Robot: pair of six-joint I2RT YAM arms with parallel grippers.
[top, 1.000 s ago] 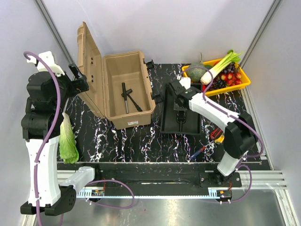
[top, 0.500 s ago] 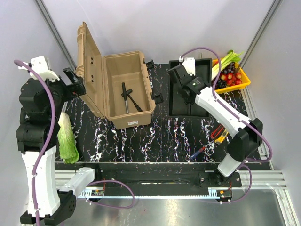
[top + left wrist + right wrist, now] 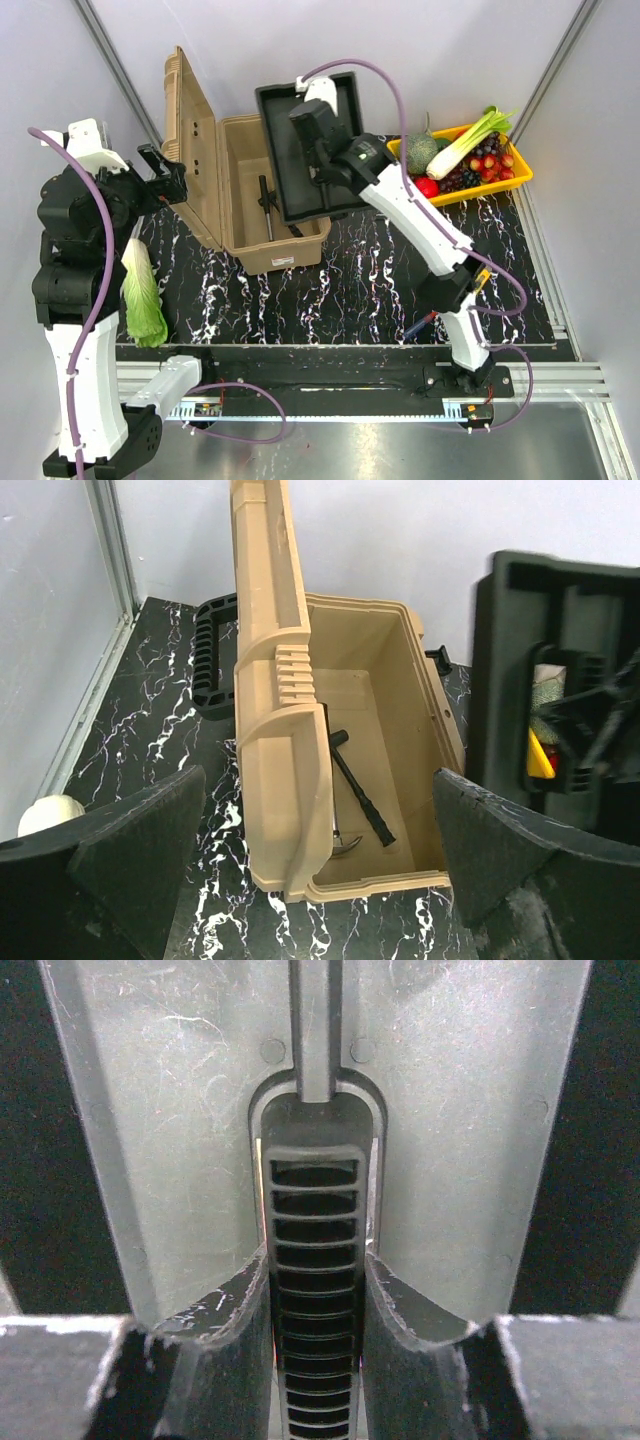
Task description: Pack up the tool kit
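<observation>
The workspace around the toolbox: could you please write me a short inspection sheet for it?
Surface: black marbled table, hand tools lying front right.
Job's things: toolbox open, lid upright, black-handled tools inside; inner tray held in the air at its right side.
Clutter: yellow tray of vegetables rear right; lettuce at left edge.
Grippers: left gripper open, empty; right gripper shut on the inner tray's handle.
Cables: purple cables loop in the air.
Surroundings: white walls, metal rails.

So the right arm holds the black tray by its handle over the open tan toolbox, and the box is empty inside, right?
Not empty. The right gripper does hold the black tray by its handle over the open toolbox, but the left wrist view shows a black-handled tool lying on its floor.
</observation>
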